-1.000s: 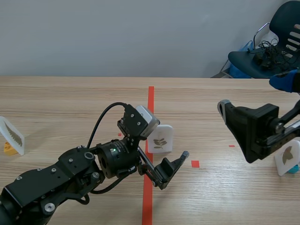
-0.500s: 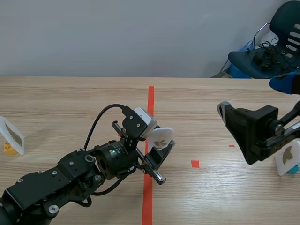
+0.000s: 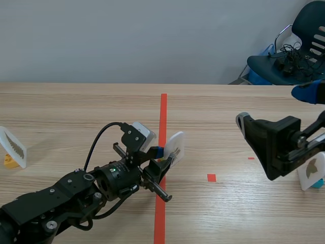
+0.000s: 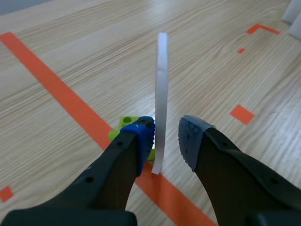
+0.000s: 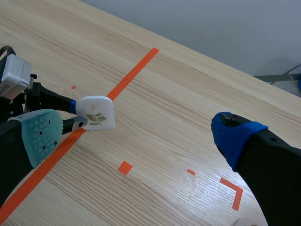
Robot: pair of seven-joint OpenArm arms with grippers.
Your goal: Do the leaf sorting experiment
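**A:** How does the left claw [image 4: 167, 135] stand?

**B:** Nearly closed, straddling the white leaf card [image 4: 161, 89]. The card stands upright and edge-on between the fingers, on a green block [image 4: 123, 127]. One blue pad looks to be touching the card's face. The other pad shows a clear gap.

**A:** What could go wrong from there?

**B:** Most likely a tip-over. If the touching pad pushes before the other arrives, the card could lean. The block could also skid across the orange tape line [image 4: 61, 96] on the bench [image 4: 225, 42]. A thin, tall card on a small base probably topples easily.

**A:** And if the squeeze lands?

**B:** The pads sit low, near the card's bottom edge. A pinch that low might let the card pivot. It might also pull free of the block on lifting, since it cannot be seen whether the two are fixed together.

**A:** Does the right claw [image 5: 138, 135] add any risk?

**B:** Little, by the look of it. It is spread wide and holds nothing. The card lies ahead of it, off toward one finger and well apart.
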